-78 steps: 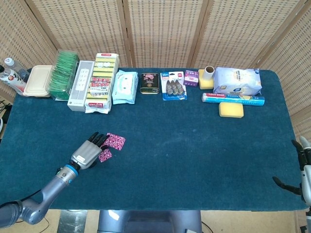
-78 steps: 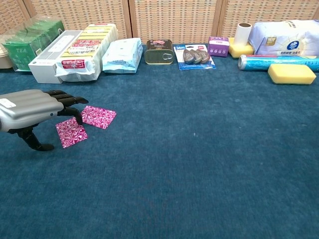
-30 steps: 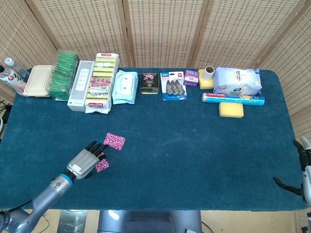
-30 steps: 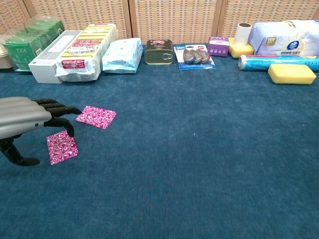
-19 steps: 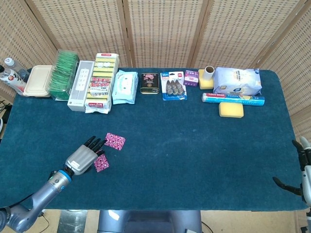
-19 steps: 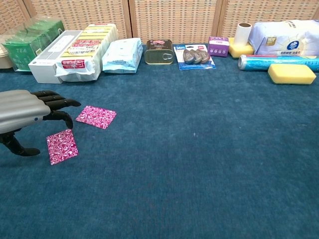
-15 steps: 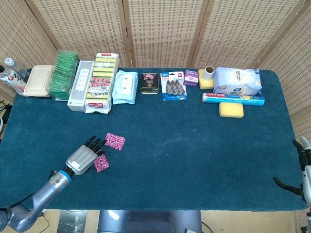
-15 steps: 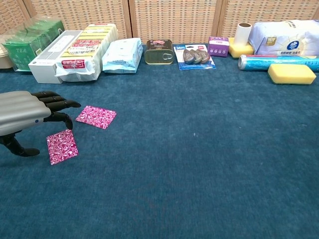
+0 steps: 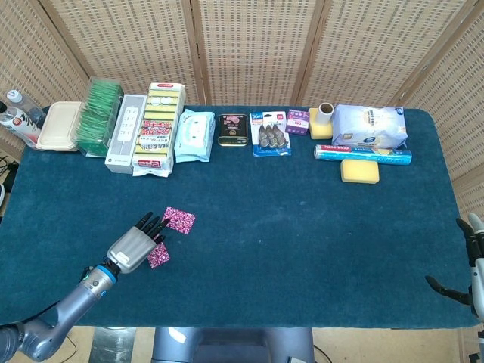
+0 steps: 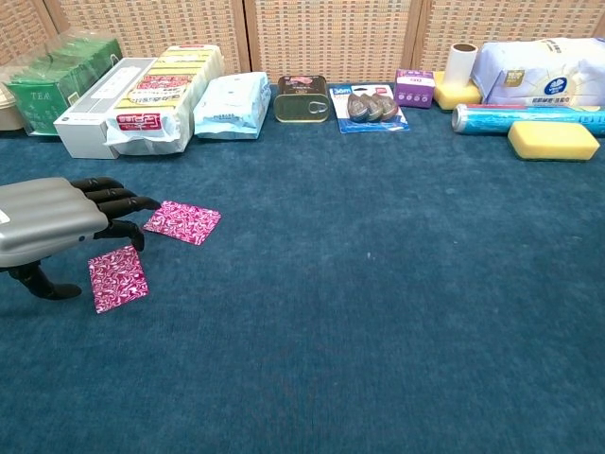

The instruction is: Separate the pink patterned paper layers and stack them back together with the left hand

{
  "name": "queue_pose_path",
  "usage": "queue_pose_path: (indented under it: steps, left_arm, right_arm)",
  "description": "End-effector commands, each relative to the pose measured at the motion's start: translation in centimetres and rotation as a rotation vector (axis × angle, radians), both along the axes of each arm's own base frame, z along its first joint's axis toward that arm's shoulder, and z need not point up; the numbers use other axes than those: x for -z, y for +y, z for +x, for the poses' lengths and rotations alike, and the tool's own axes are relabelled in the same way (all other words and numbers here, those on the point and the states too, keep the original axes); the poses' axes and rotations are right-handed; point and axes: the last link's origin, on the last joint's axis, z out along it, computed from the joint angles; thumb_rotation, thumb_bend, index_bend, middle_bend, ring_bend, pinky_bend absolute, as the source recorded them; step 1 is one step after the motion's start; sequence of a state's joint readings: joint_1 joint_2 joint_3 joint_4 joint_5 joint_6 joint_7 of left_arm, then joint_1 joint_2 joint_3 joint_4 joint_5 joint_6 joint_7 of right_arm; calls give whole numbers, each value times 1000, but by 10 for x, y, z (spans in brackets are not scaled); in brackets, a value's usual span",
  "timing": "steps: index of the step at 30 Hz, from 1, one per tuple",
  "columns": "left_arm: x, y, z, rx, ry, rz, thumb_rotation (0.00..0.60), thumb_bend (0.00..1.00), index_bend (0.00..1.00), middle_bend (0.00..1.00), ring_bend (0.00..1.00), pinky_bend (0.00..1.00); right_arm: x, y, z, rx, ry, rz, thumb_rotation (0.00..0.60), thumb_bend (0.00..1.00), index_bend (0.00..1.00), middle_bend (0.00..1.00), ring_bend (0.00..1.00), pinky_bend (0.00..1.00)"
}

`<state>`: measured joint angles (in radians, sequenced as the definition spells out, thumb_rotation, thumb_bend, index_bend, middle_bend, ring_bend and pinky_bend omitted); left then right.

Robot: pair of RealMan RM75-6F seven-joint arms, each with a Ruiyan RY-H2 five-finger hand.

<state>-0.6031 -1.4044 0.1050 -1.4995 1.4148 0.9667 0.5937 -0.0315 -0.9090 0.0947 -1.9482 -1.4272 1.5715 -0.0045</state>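
Head view: the left hand (image 9: 133, 246) hangs low over the blue table (image 9: 302, 227) near its front-left corner, fingers stretched out and a little apart, holding nothing. Two pink sheets lie flat and separate. The near sheet (image 9: 159, 255) sits just beside the fingertips on their near side; the far sheet (image 9: 179, 220) lies just ahead of the fingertips, toward the back row of goods. A strip of bare cloth shows between the two sheets, so the separating looks done and the restacking is what remains. The right hand (image 9: 470, 272) shows only partly at the far right edge, well apart from both sheets; whether it is spread or clenched I cannot tell. The left hand is plainly the nearer one.

Chest view: the left hand (image 10: 52, 225) reaches in from the left edge, its dark fingers (image 10: 118, 203) pointing toward the far sheet (image 10: 182, 221) and stopping just short of its left corner. The near sheet (image 10: 117, 277) lies below and slightly left of the fingertips, apart from them, one corner toward the far sheet. The far sheet has a marked long axis; the two sheets are turned differently. Open cloth spreads to the right and front. The boxes (image 10: 142, 99) at the back stand well clear, and the front edge is out of frame.
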Motion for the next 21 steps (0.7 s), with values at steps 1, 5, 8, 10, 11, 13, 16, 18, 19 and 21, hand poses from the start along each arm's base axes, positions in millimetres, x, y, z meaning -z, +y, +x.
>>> queue_pose_path:
  steps: [1, 5, 8, 10, 11, 13, 16, 18, 19, 21]
  left_arm:
    - [3, 1, 2, 8, 12, 10, 600, 235, 238, 0, 40, 26]
    - [5, 2, 5, 16, 17, 15, 600, 235, 237, 0, 39, 26]
    - [7, 3, 6, 14, 15, 15, 600, 234, 237, 0, 39, 26]
    - [9, 3, 6, 13, 14, 12, 600, 235, 238, 0, 39, 26]
    - [10, 2, 7, 12, 13, 9, 600, 235, 238, 0, 39, 26]
    - [12, 1, 8, 14, 8, 3, 600, 234, 238, 0, 39, 25]
    - [12, -1, 7, 21, 11, 5, 600, 235, 238, 0, 39, 26]
    - [12, -1, 6, 22, 14, 5, 600, 236, 237, 0, 39, 26]
    - [13, -1, 6, 23, 16, 7, 600, 236, 237, 0, 39, 26]
    - [14, -1, 5, 26, 21, 13, 600, 234, 237, 0, 39, 26]
  right_arm:
    - [0, 0, 0, -1, 0, -1, 600, 9, 0, 0, 0, 0]
    - [0, 1, 1, -3, 1, 2, 600, 9, 0, 0, 0, 0]
    - [0, 1, 1, -5, -2, 1, 600, 9, 0, 0, 0, 0]
    - [0, 1, 1, -5, -2, -1, 600, 9, 0, 0, 0, 0]
    - [-1, 1, 1, -6, -2, -3, 600, 8, 0, 0, 0, 0]
    - [-2, 0, 1, -6, -6, -6, 600, 8, 0, 0, 0, 0]
    - [-2, 1, 0, -4, -8, -5, 600, 9, 0, 0, 0, 0]
    - [-1, 1, 0, -5, -8, -4, 600, 9, 0, 0, 0, 0]
    - [-1, 1, 0, -6, -8, -4, 600, 9, 0, 0, 0, 0]
    - [-1, 1, 1, -10, -10, -5, 600, 8, 0, 0, 0, 0]
